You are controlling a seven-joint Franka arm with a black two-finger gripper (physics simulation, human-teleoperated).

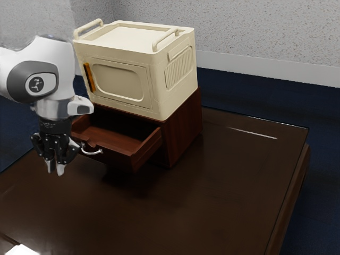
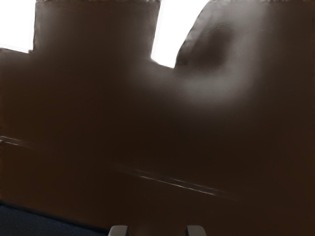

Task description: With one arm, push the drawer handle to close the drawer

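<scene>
Black two-finger gripper (image 1: 56, 168), parted and empty, beside an open reddish-brown drawer (image 1: 118, 159), probably light and smooth-sliding, best pushed squarely mid-way along its curved metal handle (image 1: 92, 153).

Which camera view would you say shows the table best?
The exterior view: there the table shows its far corner and one side. The wrist view shows part of its dark top with pale glare.

We see: table (image 1: 212, 186) – dark wood, glossy | drawer (image 1: 112, 138) – reddish wood, smooth, soft sheen | handle (image 1: 93, 153): shiny metal | box (image 1: 119, 81): smooth, matt plastic | wall (image 1: 239, 32): rough, speckled | floor (image 1: 255, 91): matt, carpet-like cloth
</scene>
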